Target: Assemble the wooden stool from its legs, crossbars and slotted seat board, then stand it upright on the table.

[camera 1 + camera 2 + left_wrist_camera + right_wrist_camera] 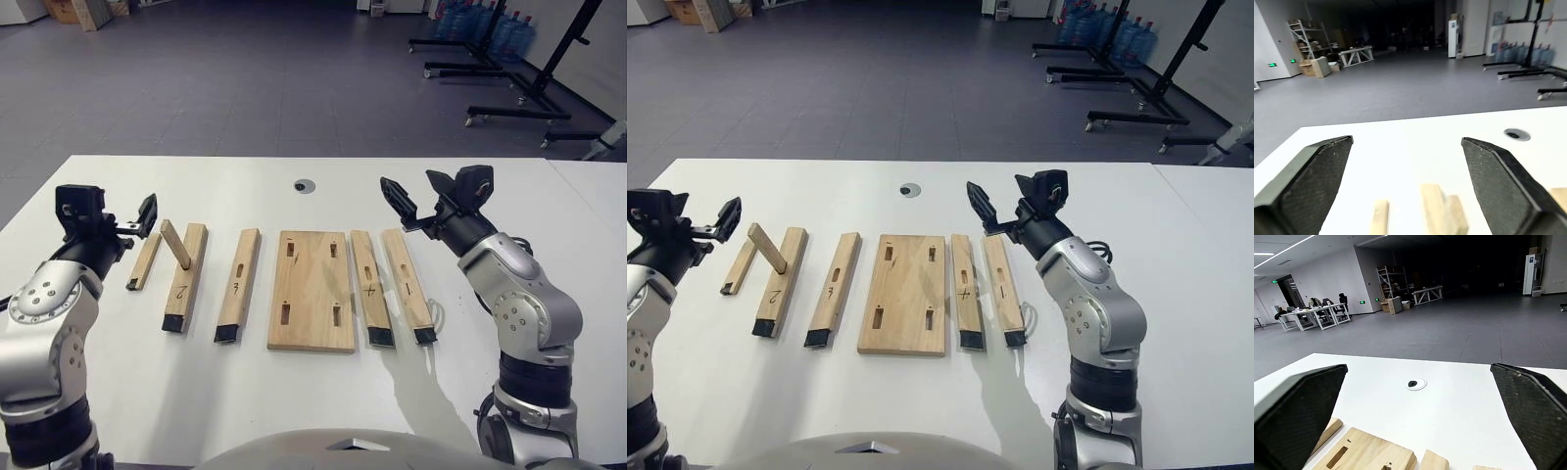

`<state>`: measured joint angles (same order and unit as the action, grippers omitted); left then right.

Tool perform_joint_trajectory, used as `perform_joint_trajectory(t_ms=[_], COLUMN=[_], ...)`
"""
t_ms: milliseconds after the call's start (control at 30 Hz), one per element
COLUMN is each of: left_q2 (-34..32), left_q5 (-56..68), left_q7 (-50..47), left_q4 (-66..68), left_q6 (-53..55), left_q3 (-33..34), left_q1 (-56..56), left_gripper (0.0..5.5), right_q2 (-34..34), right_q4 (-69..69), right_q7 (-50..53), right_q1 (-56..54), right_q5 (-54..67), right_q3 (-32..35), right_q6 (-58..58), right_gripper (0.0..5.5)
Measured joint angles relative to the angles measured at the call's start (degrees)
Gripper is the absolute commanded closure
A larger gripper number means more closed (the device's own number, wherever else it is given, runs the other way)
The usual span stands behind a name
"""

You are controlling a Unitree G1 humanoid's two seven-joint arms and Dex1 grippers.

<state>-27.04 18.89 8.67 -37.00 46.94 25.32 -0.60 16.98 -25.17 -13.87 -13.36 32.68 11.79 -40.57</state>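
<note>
On the white desk one crossbar is joined to a leg. My left end effector and right end effector hang open and empty. I think I should grab a long pale wooden leg first.

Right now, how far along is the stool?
One crossbar is joined to a leg. The slotted seat board lies flat mid-table, two legs on each side, two crossbars at the robot's left, one standing upright in a leg. Nothing is in hand: left gripper and right gripper are open and empty. The rest of the assembly and standing it up remain.

Left pincer, right pincer: both agape
</note>
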Motion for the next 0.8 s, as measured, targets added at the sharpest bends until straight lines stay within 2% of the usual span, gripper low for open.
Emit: perform_joint_trajectory(t_ms=[167,300,500,633,800], left_q2=[6.18,7.68,11.12,13.3,14.8], left_q5=[1.38,0.77,-6.01,-9.01,-12.97], left_q7=[0.14,0.0,-2.21,-2.66,-4.66], left_q4=[-7.3,-7.61,0.75,7.37,18.0], left_q6=[0.75,-0.43,-9.72,-15.79,-22.04], left_q3=[-6.93,-8.81,-11.75,-15.45,-16.46], left_q1=[-10.41,-14.89,-21.31,-21.26,-19.26], left_gripper=[1.44,1.44,1.44,1.44,1.44], right_q2=[-0.2,-0.17,-0.13,0.17,0.43], right_q4=[-0.13,-0.07,1.22,2.4,3.88], right_q7=[-0.01,-0.1,-0.56,-1.31,-2.19], right_q1=[-0.05,-0.16,-1.35,-3.0,-4.56], right_q5=[-0.01,-0.02,-0.02,-0.02,-0.03], right_q3=[-0.72,-1.01,-1.95,-2.47,-2.89], right_q6=[0.02,0.02,0.03,0.02,0.02], right_gripper=[0.1,0.1,0.1,0.1,0.1])
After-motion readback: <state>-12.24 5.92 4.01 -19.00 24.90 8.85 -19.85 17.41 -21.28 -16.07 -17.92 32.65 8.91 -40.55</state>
